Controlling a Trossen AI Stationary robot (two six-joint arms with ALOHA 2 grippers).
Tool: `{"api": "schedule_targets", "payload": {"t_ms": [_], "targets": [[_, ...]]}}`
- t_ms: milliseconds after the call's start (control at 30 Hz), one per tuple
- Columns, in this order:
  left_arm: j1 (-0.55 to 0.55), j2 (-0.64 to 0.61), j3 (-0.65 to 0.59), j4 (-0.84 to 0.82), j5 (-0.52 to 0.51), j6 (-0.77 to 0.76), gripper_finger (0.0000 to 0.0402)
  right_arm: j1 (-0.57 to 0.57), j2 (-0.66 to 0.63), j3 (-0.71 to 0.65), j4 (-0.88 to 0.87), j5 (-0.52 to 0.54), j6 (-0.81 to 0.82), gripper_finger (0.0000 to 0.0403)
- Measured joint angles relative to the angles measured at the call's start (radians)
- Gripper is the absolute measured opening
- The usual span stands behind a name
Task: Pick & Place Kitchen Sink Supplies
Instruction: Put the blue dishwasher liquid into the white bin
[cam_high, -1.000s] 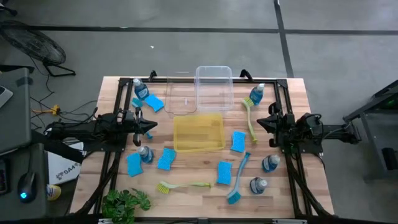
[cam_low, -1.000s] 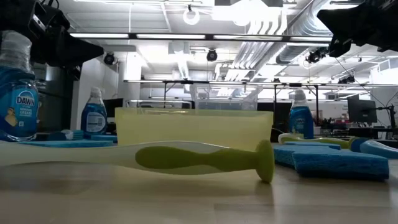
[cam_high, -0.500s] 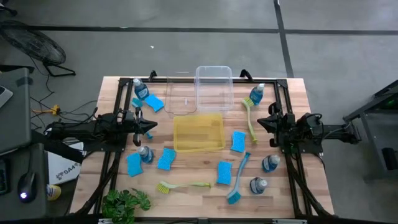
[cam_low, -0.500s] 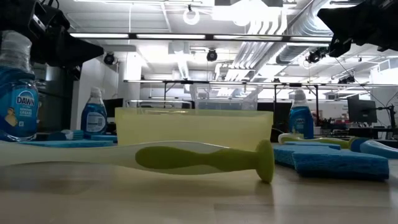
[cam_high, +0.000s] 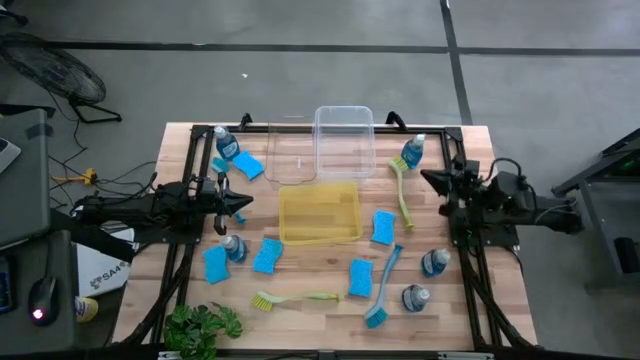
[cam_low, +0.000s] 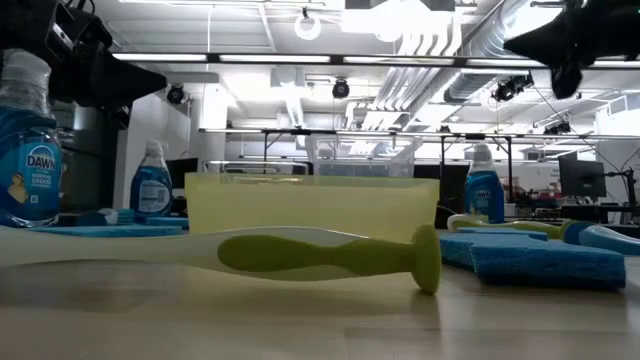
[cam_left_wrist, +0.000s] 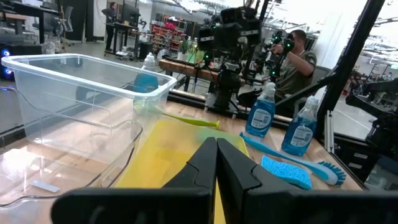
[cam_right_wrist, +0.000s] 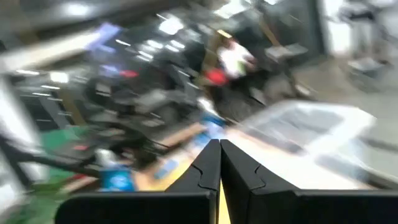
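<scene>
Near table's right edge, right gripper (cam_high: 428, 179) shifts toward far side, jaws shut, empty: likely heading for bottle (cam_high: 412, 151) at far right corner. Left gripper (cam_high: 240, 204) idle near left edge, jaws shut. Supplies scattered around yellow bin (cam_high: 319, 212), none placed yet.

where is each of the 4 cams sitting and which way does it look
High view: above the table, straight down; both arms, left gripper, right gripper.
Low view: table-top height, level across; arms dark at the top corners.
Left wrist view: on the left arm, past its shut fingers.
Right wrist view: on the right arm, blurred; shut fingers.
Shared: high, low and left wrist views show the yellow bin.
</scene>
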Motion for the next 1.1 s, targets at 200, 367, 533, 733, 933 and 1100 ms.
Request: {"api": "schedule_targets", "payload": {"t_ms": [200, 367, 533, 733, 933, 1100], "targets": [[0.000, 0.000, 0.000, 0.000, 0.000, 0.000, 0.0001, -0.071, 0.104, 0.153, -0.290, 0.145, 0.039, 0.0001], [0.000, 0.000, 0.000, 0.000, 0.000, 0.000, 0.0001, -0.143, 0.223, 0.230, -0.384, 0.185, 0.053, 0.0001], [0.000, 0.000, 0.000, 0.000, 0.000, 0.000, 0.0001, -0.224, 0.343, 0.262, -0.395, 0.183, 0.083, 0.0001], [0.000, 0.000, 0.000, 0.000, 0.000, 0.000, 0.0001, -0.330, 0.470, 0.265, -0.502, 0.140, 0.205, 0.0001], [0.000, 0.000, 0.000, 0.000, 0.000, 0.000, 0.0001, -0.437, 0.568, 0.265, -0.546, 0.025, 0.230, 0.0001], [0.000, 0.000, 0.000, 0.000, 0.000, 0.000, 0.0001, -0.505, 0.645, 0.265, -0.549, -0.063, 0.143, 0.0001]]}}
